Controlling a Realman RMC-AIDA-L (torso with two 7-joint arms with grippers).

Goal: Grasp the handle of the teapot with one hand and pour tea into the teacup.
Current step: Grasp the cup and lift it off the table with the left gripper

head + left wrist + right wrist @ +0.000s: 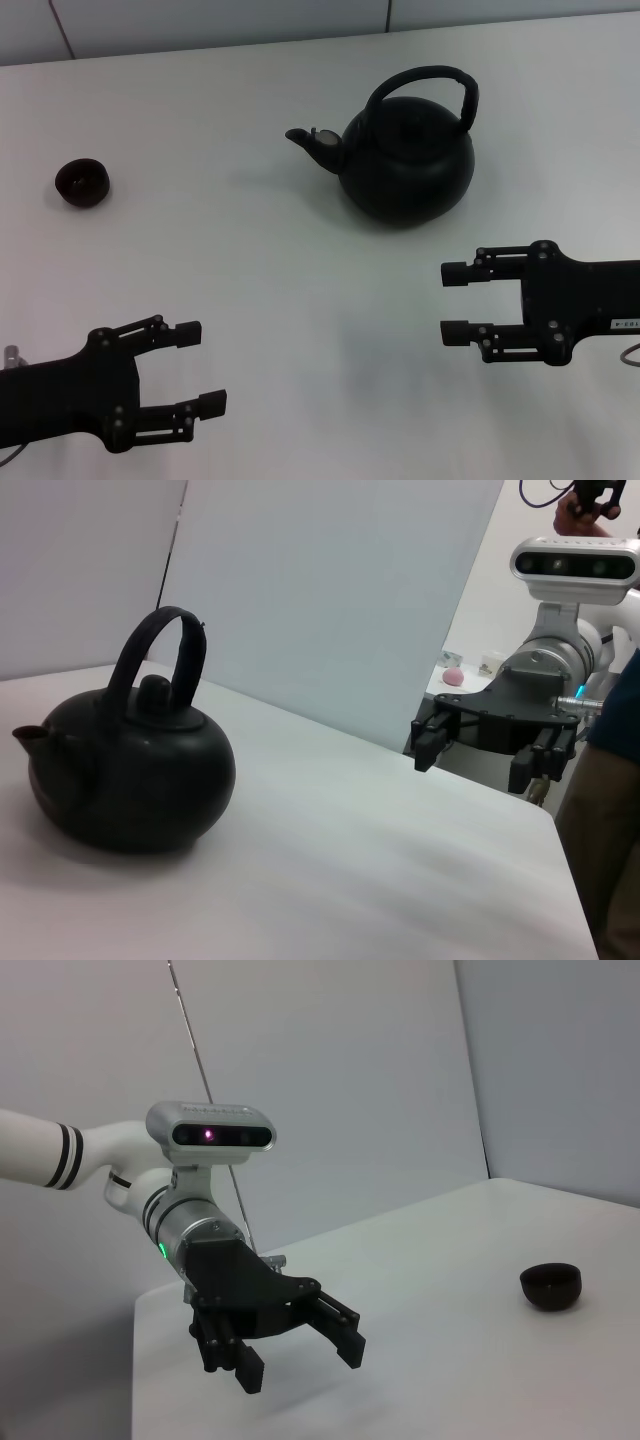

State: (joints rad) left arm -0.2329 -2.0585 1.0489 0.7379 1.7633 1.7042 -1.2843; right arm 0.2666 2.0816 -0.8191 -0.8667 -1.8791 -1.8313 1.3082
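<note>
On the white table (300,300), far to the robot's left, the teacup (82,183) sits alone and upright, well apart from everything else; the right wrist view shows it as a small dark bowl near the table's far edge. Nearer the robot on that side, the left gripper (205,368) hovers over the table's near edge with its jaws spread apart and nothing between them. Toward the middle and farther back stands the teapot (405,165), upright on the table, its spout aimed toward the teacup's side and its lid in place. The handle (425,85) arches over the lid, free of any grip. Just to the near right of the teapot, the right gripper (455,303) floats above the table, fingers released and wide, pointing leftward, close to the pot but not touching it.
</note>
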